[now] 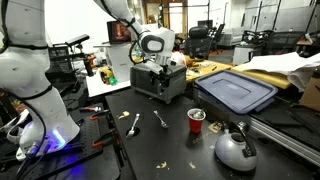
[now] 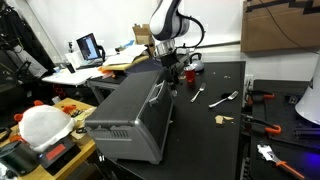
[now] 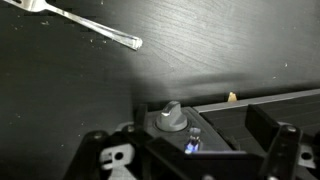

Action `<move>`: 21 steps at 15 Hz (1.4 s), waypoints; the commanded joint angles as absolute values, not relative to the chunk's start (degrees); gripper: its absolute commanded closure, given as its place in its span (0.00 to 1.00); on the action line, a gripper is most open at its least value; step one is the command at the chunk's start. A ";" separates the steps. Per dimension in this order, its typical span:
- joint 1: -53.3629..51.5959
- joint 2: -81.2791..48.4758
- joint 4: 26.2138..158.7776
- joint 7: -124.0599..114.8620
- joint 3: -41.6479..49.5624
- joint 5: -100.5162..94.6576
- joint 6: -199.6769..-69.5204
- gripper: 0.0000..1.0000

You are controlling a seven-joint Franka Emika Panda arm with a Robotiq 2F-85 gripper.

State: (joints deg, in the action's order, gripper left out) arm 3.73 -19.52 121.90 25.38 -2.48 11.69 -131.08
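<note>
My gripper (image 1: 155, 64) hangs just above the near end of a silver toaster oven (image 1: 160, 83) on the black table, and both exterior views show it there (image 2: 167, 62). Its jaws stand open with nothing between them. In the wrist view the gripper (image 3: 195, 162) frames a grey round knob (image 3: 170, 118) on the oven's front, with a small blue light (image 3: 193, 146) just below it. Both fingers stay apart from the knob. A metal utensil handle (image 3: 95, 30) lies on the table beyond.
A spoon (image 1: 134, 123) and a fork (image 1: 160, 119) lie in front of the oven, beside a red cup (image 1: 196, 120) and a silver kettle (image 1: 235, 148). A blue bin lid (image 1: 237, 90) sits behind. Crumbs (image 3: 232, 97) dot the table.
</note>
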 commanded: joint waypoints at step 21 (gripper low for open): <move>0.23 -14.22 125.38 13.13 -2.13 1.22 -134.42 0.97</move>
